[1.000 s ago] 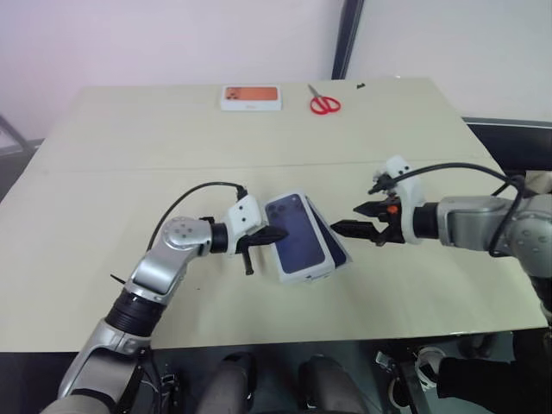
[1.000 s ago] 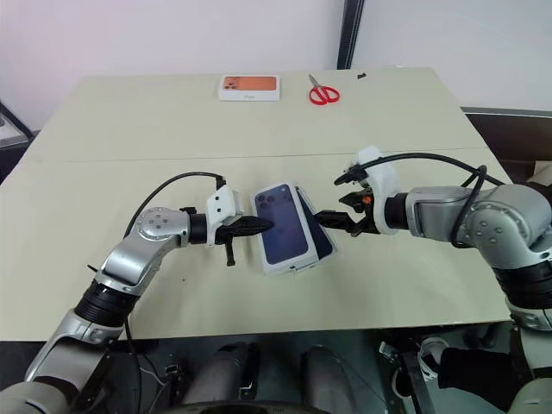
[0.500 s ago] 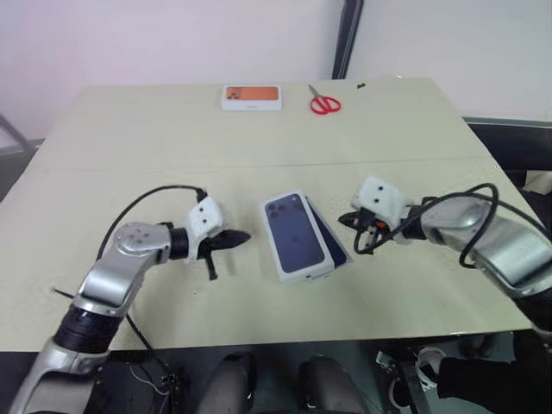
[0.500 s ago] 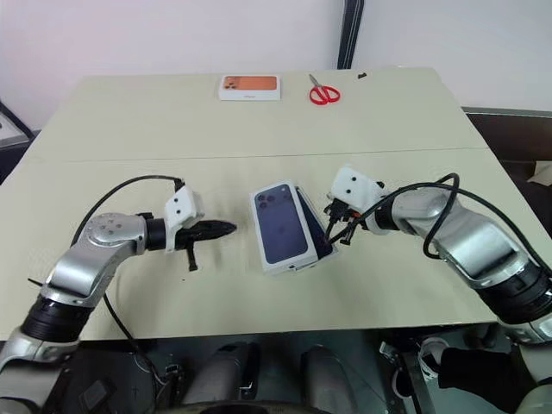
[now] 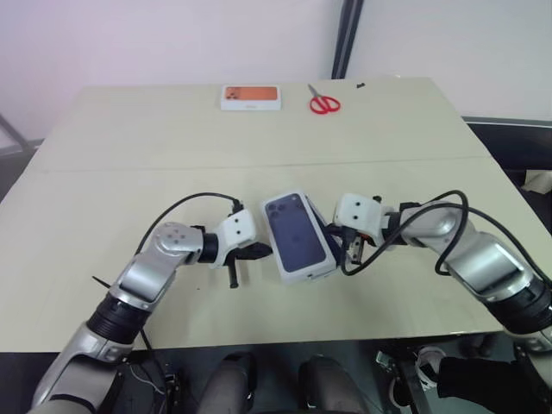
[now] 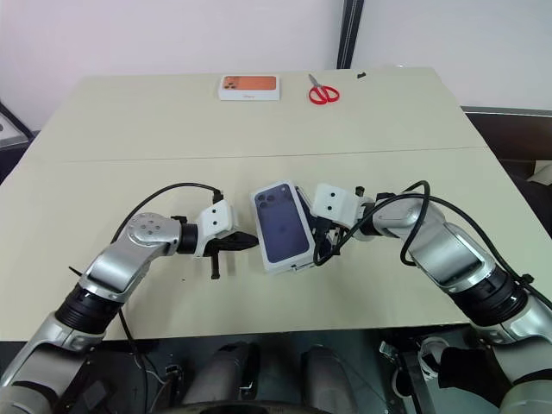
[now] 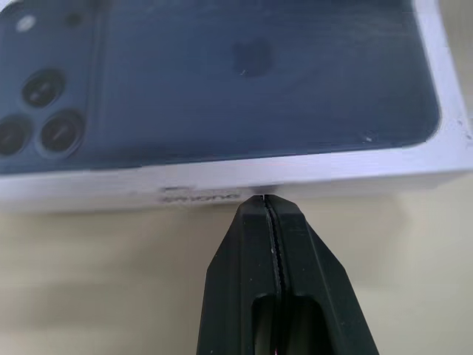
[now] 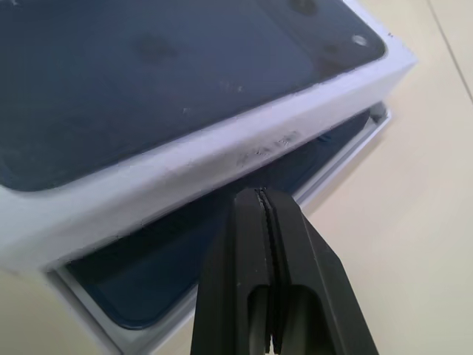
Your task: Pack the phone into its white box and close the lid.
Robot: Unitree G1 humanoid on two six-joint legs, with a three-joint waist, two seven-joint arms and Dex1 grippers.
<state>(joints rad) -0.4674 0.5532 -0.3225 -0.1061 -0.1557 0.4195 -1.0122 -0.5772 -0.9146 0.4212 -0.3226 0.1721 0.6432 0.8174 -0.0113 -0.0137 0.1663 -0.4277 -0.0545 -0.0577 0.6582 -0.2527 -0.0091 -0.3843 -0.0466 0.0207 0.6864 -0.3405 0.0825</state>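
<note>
left gripper (image 5: 261, 252): fingers pressed together, pointing inward toward the right, arm bent low | right gripper (image 8: 262, 198): fingers pressed together, angled down and leftward, forearm reaching inward

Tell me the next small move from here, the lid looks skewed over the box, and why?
Probably nudge the lid sideways with both shut grippers until it squares over the white box. The lid sits crooked, leaving the phone inside uncovered along one side. The left gripper is at one long side wall, the right gripper at the opposite one, so they can push against each other.
</note>
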